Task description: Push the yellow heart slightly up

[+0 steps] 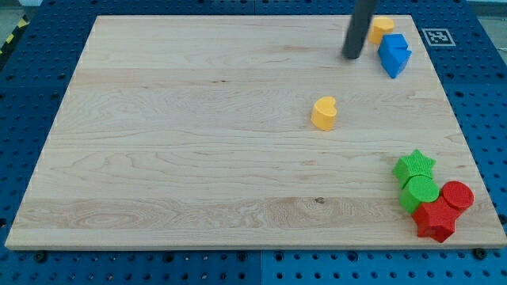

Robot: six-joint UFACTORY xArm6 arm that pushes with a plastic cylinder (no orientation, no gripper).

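Observation:
The yellow heart [323,113] lies on the wooden board, right of its middle. My tip [351,55] is at the view's top right, above and a little right of the heart and clearly apart from it. The tip stands just left of a blue block [394,54] and below left of a yellow-orange block [381,27].
A green star [414,166], a green cylinder [419,192], a red cylinder [456,195] and a red star-like block [435,220] cluster at the board's lower right. The wooden board [198,142] lies on a blue pegboard table. A marker tag [436,36] sits beyond its top right corner.

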